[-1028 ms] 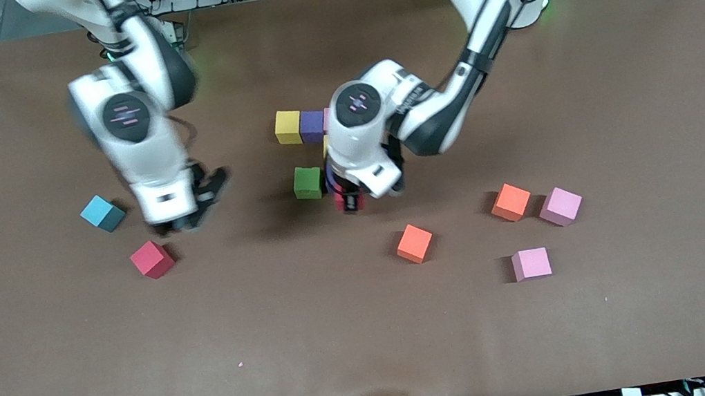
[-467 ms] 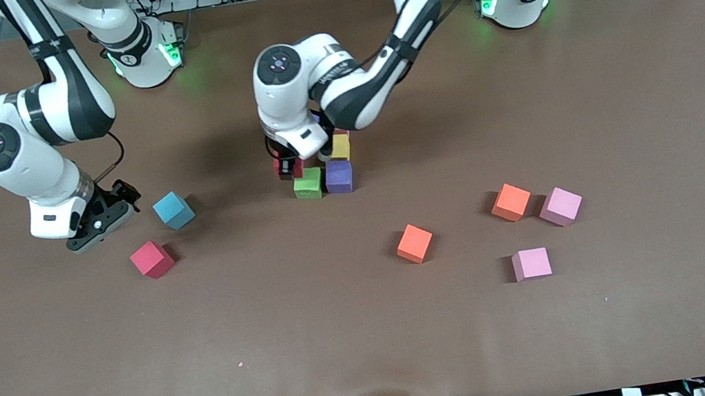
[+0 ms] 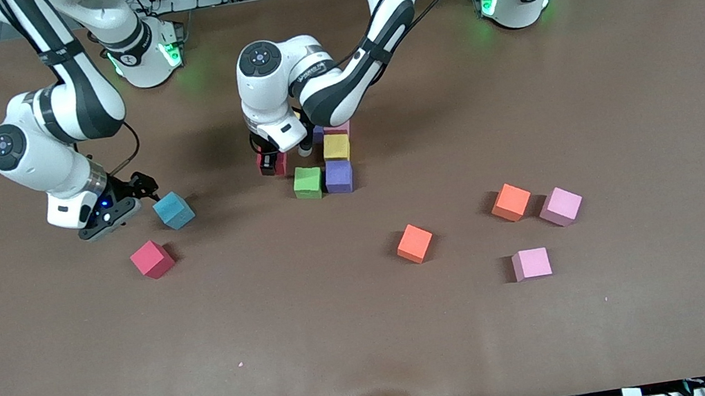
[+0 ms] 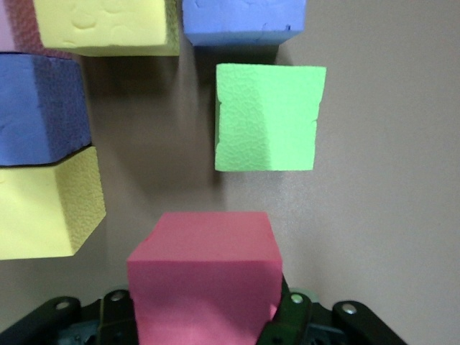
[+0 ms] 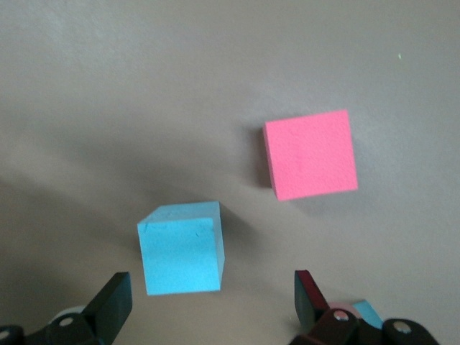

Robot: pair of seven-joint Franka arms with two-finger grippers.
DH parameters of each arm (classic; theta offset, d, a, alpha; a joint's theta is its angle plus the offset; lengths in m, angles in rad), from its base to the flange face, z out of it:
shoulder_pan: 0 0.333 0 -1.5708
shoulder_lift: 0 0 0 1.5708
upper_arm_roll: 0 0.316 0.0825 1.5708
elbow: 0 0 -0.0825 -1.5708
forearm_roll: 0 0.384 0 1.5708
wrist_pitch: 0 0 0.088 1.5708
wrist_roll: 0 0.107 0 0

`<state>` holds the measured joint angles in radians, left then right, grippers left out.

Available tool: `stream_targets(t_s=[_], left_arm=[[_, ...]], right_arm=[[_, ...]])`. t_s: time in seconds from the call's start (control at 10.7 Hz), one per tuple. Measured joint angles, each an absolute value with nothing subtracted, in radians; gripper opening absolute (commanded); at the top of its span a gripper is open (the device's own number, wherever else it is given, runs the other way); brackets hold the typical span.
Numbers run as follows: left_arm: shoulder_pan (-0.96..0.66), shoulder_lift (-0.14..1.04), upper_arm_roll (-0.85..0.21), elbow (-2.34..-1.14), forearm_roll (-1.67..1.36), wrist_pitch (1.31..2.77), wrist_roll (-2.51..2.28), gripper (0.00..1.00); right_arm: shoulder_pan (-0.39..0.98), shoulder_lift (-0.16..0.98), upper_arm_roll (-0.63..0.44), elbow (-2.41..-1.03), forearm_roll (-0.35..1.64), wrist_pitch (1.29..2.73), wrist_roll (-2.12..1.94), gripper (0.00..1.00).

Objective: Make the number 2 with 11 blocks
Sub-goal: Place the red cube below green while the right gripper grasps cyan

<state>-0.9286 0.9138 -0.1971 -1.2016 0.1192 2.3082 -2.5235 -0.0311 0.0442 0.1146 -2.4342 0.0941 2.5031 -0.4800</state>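
Left gripper [image 3: 271,162] clenched on red block [image 4: 205,277], low beside green block [image 3: 307,182]; should seat flush. Right gripper [image 3: 128,205] hung released by blue block [image 3: 173,210].

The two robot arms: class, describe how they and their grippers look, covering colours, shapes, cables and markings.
Both arms have glossy white rounded shells with black joint bands and dark round caps. Thin black cables run along them, and green lights glow at the bases. The left gripper and right gripper have black fingers under white bodies.
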Motion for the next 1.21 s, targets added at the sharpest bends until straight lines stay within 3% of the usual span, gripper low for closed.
stream_targets(t_s=[0.28,1.21], left_arm=[[-0.93,0.961,-0.166,-1.171,0.119,2.319,-2.523,0.07],[-0.941,1.013,-0.128,-1.145,0.119,2.354,-2.525,0.06]], right_arm=[[-0.014,0.085,0.117,-2.478,0.095,2.619,-0.53,1.0],[-0.01,0.19,0.129,-2.506,0.096,2.685,-0.581,1.0]])
